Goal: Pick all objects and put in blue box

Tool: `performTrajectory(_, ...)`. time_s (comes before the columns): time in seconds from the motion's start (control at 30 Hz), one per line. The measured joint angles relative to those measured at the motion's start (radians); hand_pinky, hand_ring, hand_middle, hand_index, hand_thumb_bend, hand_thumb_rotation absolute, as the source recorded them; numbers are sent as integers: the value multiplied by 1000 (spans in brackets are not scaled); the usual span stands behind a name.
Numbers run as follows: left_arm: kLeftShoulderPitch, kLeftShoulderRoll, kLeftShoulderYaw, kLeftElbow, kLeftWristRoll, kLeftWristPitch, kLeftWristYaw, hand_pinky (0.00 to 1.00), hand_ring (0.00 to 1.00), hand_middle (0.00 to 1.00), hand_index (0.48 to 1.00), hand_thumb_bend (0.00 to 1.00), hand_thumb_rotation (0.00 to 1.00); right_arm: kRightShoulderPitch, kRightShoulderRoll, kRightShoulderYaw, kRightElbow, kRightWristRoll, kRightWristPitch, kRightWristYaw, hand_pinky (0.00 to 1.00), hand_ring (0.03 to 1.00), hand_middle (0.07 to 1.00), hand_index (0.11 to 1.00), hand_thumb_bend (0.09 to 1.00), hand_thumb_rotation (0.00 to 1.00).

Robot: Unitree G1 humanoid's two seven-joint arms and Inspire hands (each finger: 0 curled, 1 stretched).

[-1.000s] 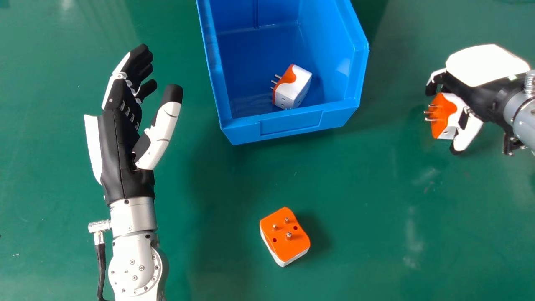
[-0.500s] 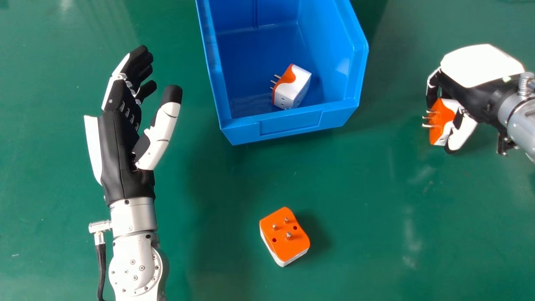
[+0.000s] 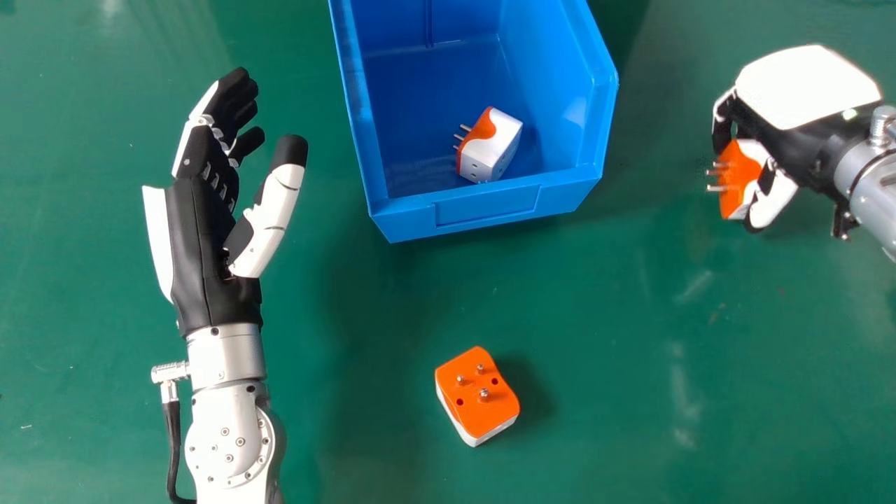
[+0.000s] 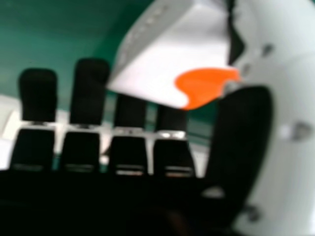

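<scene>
Held plug (image 3: 740,176) has shifted a bit toward the top of the head view since the last frame, along with the right hand (image 3: 808,150), and the left hand (image 3: 210,245) crept up slightly too. Right hand's fingers are bent around that orange-and-white plug, thumb on the other side, so it's pinched, prongs facing the blue box (image 3: 483,206). It's well apart from the box, off to the right. Another plug (image 3: 493,148) sits inside near the front wall. Third plug (image 3: 479,399) is prongs-up on the green table (image 3: 630,364), on the near side of the box. Left hand's empty over on the left, fingers loosely extended, thumb spread.
</scene>
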Motion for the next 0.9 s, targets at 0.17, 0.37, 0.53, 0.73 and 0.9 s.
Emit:
performTrajectory(0.17,-1,-10,-1,-1,0,-2,2,808,847,839,807,709,516,93,-33,-124,-179,101,4,-23,311,427,528,531,496,0)
performTrajectory(0.37,-4,-10,0,-1,6,-3,15,809,848,840,808,704,516,244,-67,-286,-442,184,34,-82,318,402,504,531,501,0)
performTrajectory(0.53,-7,-11,-1,-1,4,-2,14,812,849,840,809,703,516,317,-69,-358,-538,223,60,-69,329,388,491,536,504,0)
performTrajectory(0.73,-15,-16,-5,0,3,-2,7,815,853,843,808,694,509,356,-51,-406,-639,220,102,-106,330,373,482,541,506,0)
performTrajectory(0.9,-23,-16,-6,0,0,-2,6,815,853,844,809,693,505,379,-21,-441,-753,202,123,-166,283,339,474,530,511,0)
